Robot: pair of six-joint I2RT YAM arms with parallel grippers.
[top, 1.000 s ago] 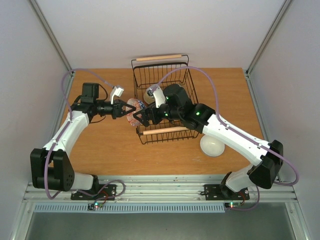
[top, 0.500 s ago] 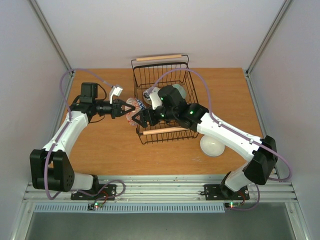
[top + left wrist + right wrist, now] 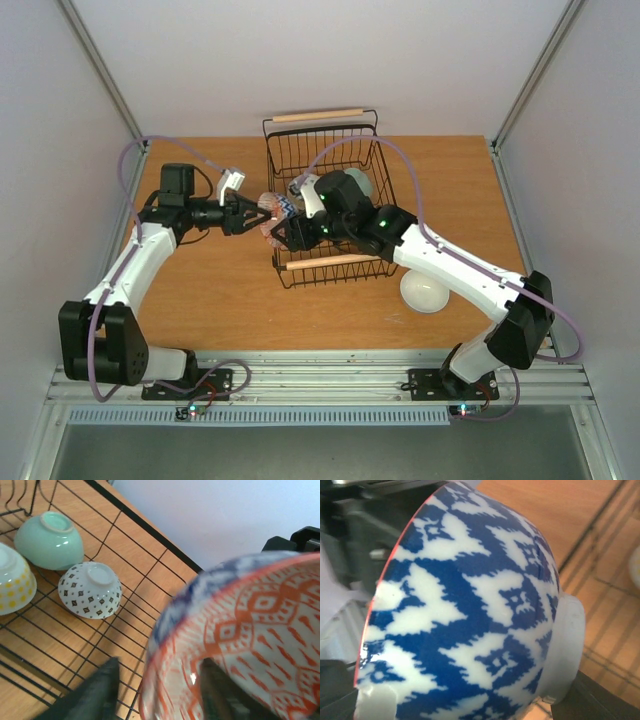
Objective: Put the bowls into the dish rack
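One wooden tabletop [image 3: 200, 300] carries the black wire dish rack [image 3: 320, 135], which sits at mid-table with its long axis running 12 to 6 o'clock. A light wooden rod handle [image 3: 318, 115] crosses its far end and another [image 3: 330, 261] crosses its near end.

Both arms reach toward the rack's 9 o'clock rim, where the blue-patterned bowl [image 3: 272, 212] is held in the air between them. It is tipped on its side with its axis lying roughly 9 to 3 o'clock. The orange-patterned mouth faces the left arm and the white foot ring points toward the right arm.

The left gripper [image 3: 252, 213] straddles the bowl's rim with jaws parted. In the left wrist view one of its fingers [image 3: 100, 690] stands outside the wall with a gap showing, and the other lies inside the bowl. The right gripper [image 3: 283, 233] comes in from 3 o'clock with jaws wide around the bowl's blue outside. One finger [image 3: 592, 700] sits right by the foot ring, and the jaws clamp the bowl.

On the rack floor, mouths down, rest a pale green bowl [image 3: 50, 540] and a white bowl with dark dots [image 3: 90, 596] at its 4 o'clock. A cream bowl with yellow dots [image 3: 12, 587] is cut off by the frame edge at 9 o'clock.

A plain whitish bowl [image 3: 425, 290] sits on the table just off the rack's 4 o'clock corner.
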